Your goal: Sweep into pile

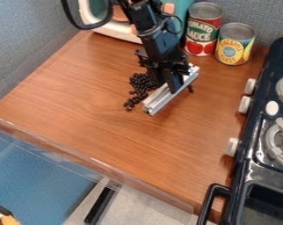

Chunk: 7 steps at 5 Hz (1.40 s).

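The black gripper (169, 86) hangs over the middle of the wooden counter, shut on a silver metal bar (171, 90). The bar lies at a slant, its lower end toward the front left and its upper end toward the cans. Left of the bar and partly behind the gripper is a loose heap of small black beans (142, 83), trailing down to the front left. A dark bit shows just right of the bar. Part of the heap may be hidden by the gripper.
Two cans, tomato sauce (203, 29) and pineapple (234, 44), stand at the back. A toy appliance (121, 30) is at the back left. A black stove (267, 145) lines the right side. The wooden counter (126, 136) ends at a clear front edge.
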### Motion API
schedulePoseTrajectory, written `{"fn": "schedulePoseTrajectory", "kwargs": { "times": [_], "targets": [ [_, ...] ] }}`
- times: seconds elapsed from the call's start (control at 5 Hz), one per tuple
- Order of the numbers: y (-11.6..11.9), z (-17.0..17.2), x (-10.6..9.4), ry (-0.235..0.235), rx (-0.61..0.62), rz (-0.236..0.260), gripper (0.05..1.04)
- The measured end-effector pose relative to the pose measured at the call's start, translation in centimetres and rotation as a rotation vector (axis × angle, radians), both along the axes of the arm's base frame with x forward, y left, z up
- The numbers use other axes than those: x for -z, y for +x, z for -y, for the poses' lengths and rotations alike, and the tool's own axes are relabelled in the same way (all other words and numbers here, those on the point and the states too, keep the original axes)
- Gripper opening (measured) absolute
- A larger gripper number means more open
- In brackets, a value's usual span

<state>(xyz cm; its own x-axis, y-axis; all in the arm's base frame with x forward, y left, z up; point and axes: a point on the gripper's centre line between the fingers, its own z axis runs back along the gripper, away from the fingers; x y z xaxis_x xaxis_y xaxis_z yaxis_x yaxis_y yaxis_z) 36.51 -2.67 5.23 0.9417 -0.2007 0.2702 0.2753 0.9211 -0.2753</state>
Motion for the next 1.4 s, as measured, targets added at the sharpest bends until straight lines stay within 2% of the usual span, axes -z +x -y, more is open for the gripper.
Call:
{"fn": "schedulePoseTrajectory", "kwargs": {
  "times": [0.4,0.6,0.8,1.0,1.2,1.4],
  "targets": [
    [0.4,1.7,0.7,0.015,0.025,0.007,0.328],
    [0.3,1.8,1.6,0.041,0.028,-0.01,0.387],
    [0.2,1.8,1.9,0.108,0.078,-0.003,0.696],
    [-0.5,2.0,2.3,0.146,0.134,-0.044,0.974],
    [-1.0,2.0,1.5,0.149,0.123,-0.001,1.012],
    [-1.3,2.0,-1.4,0.193,0.138,0.037,1.008]
  ]
}}
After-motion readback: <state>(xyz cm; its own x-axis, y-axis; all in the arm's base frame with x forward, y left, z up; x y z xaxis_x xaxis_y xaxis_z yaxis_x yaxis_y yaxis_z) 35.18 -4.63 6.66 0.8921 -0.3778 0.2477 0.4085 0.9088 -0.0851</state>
